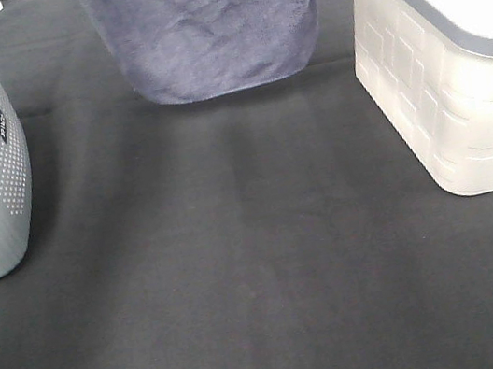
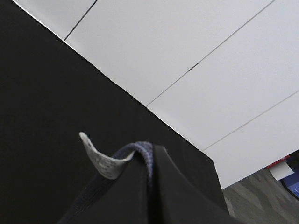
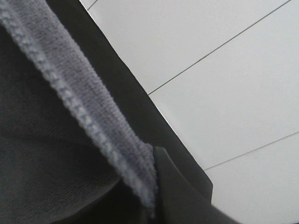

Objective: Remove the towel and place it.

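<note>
Here, left claw (image 2: 152,156) pinching the towel (image 1: 216,29) by its tagged corner, right claw (image 3: 155,158) pinching its stitched edge, hanging over the tabletop (image 1: 262,277).

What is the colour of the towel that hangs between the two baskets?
Plain grey-lavender. The towel shows best in the exterior high view.

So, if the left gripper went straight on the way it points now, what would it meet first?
Beyond the towel it pinches, the left gripper would probably meet the white panels first. Depth is unclear; it would pass above the black table cover.
</note>
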You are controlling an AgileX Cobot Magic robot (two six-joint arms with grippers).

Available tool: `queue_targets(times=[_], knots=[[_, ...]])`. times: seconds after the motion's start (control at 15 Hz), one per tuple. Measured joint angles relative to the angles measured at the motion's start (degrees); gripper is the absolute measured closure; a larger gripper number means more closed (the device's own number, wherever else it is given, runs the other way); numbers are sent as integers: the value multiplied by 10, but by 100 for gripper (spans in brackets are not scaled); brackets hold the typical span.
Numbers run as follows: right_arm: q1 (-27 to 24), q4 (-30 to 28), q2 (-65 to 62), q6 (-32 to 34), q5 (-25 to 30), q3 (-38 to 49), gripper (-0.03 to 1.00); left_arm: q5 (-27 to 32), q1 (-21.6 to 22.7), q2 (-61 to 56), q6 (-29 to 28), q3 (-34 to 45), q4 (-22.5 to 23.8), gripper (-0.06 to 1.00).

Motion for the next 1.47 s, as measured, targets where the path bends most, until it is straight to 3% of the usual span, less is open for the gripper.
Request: queue_targets(times=[0.2,0.33,0.67,0.93,1.47], knots=[[-1,42,-3,2,10,37,95,4,-3,6,66,13,3,94],[-1,46,-19,-2,9,109,95,29,-22,-2,95,68,4,94],[-1,46,-80,-19,-15,298,95,64,-87,-6,104,183,4,94],[0,46,-129,-24,-73,430,95,116,-140,-34,104,281,3,94],[59,46,-140,-73,-97,580,95,132,-150,-116,105,462,5,94]])
